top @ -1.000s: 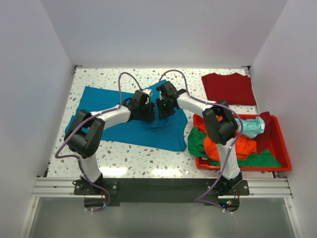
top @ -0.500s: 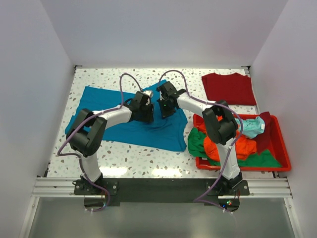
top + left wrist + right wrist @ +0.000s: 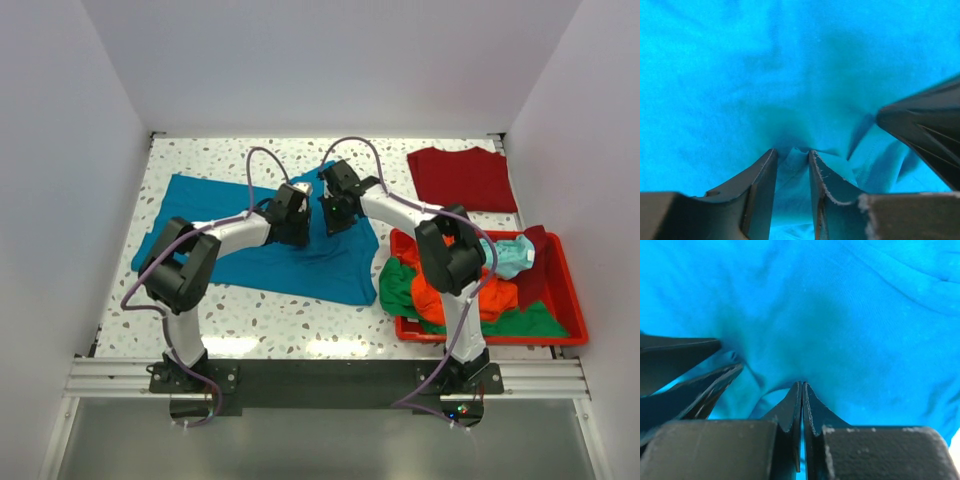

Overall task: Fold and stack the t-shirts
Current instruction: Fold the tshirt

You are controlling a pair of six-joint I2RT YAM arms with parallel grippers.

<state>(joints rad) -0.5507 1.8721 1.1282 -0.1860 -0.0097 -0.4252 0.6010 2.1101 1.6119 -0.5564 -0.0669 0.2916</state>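
The teal-blue t-shirt (image 3: pixel 250 255) lies spread on the table's left and middle. It fills both wrist views (image 3: pixel 740 75) (image 3: pixel 865 315). My left gripper (image 3: pixel 298 236) (image 3: pixel 792 152) presses down on its middle, jaws closed narrowly on a raised fold of the cloth. My right gripper (image 3: pixel 336 226) (image 3: pixel 802 385) is right beside it, jaws pinched tight on a thin ridge of the same shirt. Each wrist view shows the other gripper's fingers (image 3: pixel 925 130) (image 3: pixel 680 370) close by. A dark red t-shirt (image 3: pixel 462 178) lies folded flat at the back right.
A red plastic bin (image 3: pixel 565 335) at the right front holds orange (image 3: pixel 480 295), green (image 3: pixel 395 285), pale aqua (image 3: pixel 510 255) and dark red (image 3: pixel 530 270) shirts in a heap. White walls close in the table on three sides.
Both grippers have hardly moved across the table, staying together on the middle of the teal-blue shirt. The shirt's outline has barely changed.
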